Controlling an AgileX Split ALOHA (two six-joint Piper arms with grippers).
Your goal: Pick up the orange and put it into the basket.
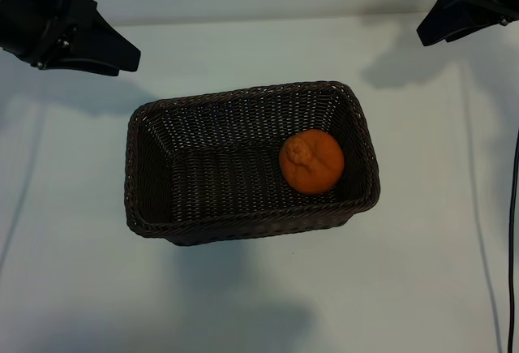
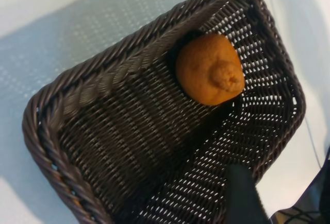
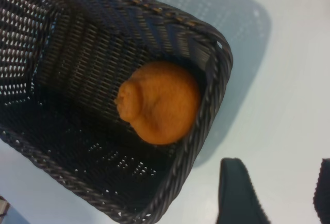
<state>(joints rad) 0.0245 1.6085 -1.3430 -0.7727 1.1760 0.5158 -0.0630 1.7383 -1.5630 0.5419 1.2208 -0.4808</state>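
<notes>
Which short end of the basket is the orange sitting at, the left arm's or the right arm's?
The right arm's end: the orange lies inside the basket near that short wall, leaving the left half bare.

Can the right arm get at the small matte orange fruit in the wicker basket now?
Probably yes: the orange lies uncovered at the right end of the open-topped basket, and the right gripper hangs open nearby.
</notes>
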